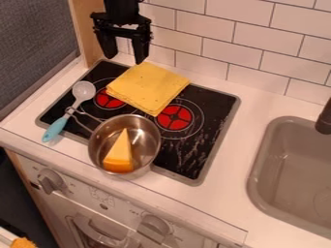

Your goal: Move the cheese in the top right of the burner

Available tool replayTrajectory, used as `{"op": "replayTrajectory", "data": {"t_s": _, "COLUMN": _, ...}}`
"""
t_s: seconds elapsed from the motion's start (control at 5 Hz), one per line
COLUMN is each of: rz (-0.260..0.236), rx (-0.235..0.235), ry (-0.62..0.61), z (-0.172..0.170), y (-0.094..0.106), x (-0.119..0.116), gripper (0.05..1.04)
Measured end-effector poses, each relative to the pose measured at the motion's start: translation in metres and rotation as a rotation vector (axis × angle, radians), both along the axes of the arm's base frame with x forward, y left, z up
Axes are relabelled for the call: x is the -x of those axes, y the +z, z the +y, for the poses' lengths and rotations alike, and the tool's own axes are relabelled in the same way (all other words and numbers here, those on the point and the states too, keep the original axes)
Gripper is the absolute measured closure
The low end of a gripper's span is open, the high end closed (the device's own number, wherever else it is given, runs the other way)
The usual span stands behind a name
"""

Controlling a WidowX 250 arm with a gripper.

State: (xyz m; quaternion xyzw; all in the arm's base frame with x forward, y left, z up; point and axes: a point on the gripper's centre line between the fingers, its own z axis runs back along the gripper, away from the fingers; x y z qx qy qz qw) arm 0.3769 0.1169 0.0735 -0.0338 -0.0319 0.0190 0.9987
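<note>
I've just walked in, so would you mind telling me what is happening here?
Nothing is being handled: the robot's gripper hangs open and empty near the back of the stove, by a folded yellow cloth. The cheese sits in the metal pot at the stove's front, not at its top right. A blue-handled spoon lies left of the pot.

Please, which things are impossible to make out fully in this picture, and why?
In the camera view:
- Black stovetop: partly covered by the folded yellow cloth and round silver metal pot.
- Underside of the yellow-orange cheese wedge: hidden by the wedge itself.
- Grey sink, black faucet: cut off by right edge.
- Fuzzy orange object: cut off by bottom edge, unidentifiable.
</note>
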Motion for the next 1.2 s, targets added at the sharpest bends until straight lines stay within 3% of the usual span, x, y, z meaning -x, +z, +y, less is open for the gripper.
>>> {"op": "replayTrajectory", "data": {"t_s": 0.2, "rz": 0.039, "rx": 0.018, "ry": -0.001, "z": -0.002, "y": -0.016, "x": 0.004, "gripper": 0.083}}
{"op": "replayTrajectory", "data": {"t_s": 0.4, "rz": 0.072, "rx": 0.057, "ry": -0.016, "z": -0.012, "y": -0.028, "x": 0.023, "gripper": 0.083}}
{"op": "replayTrajectory", "data": {"t_s": 0.6, "rz": 0.071, "rx": 0.059, "ry": 0.001, "z": -0.001, "y": -0.034, "x": 0.038, "gripper": 0.083}}
{"op": "replayTrajectory", "data": {"t_s": 1.0, "rz": 0.012, "rx": -0.032, "ry": -0.098, "z": -0.016, "y": -0.008, "x": 0.112, "gripper": 0.083}}
{"op": "replayTrajectory", "data": {"t_s": 1.2, "rz": -0.060, "rx": -0.037, "ry": -0.171, "z": -0.043, "y": -0.006, "x": 0.137, "gripper": 0.083}}
